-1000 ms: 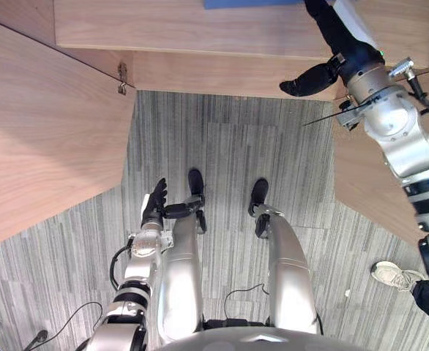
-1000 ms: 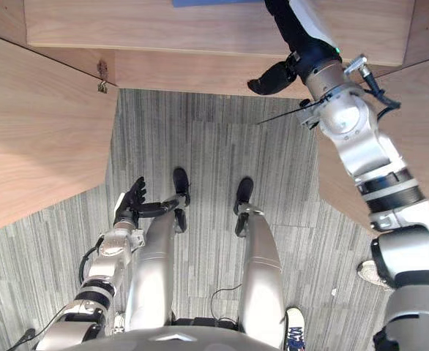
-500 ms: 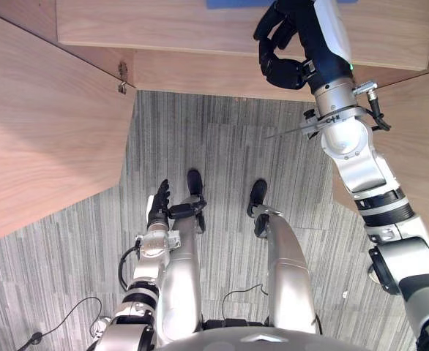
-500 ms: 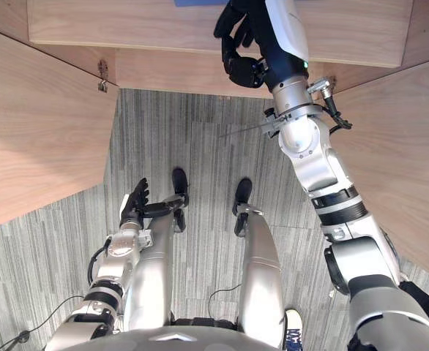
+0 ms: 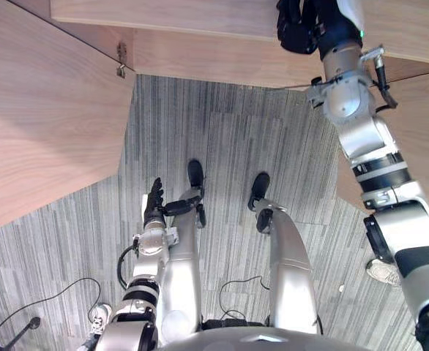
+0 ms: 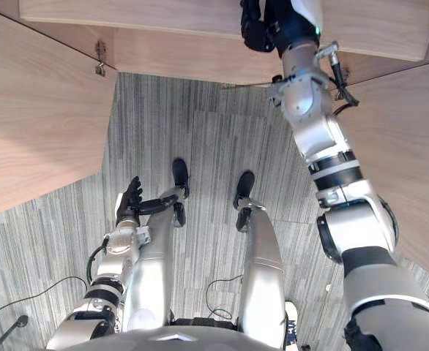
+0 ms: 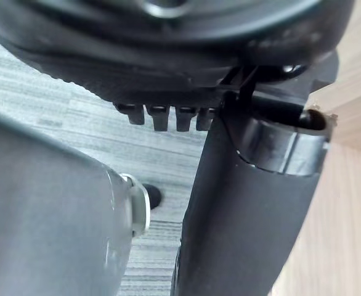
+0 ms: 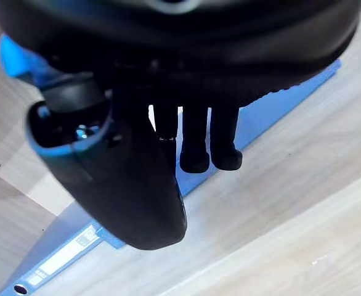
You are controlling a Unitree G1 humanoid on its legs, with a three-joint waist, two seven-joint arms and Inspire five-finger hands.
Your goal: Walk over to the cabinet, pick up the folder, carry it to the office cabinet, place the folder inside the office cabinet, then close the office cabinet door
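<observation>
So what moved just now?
The right hand swung in from the right and reached further over the cabinet. Its curled fingers now point at the blue folder, with nothing gripped yet. The left hand stayed low and open.

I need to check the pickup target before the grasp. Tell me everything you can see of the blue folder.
The folder is bright blue, thin and stiff-looking, lying flat on the pale wooden cabinet surface. One narrow edge carries a white label and a small metal-ringed hole. The right hand hangs directly over it, fingers curled; whether they touch it cannot be told. The hand hides much of it.
</observation>
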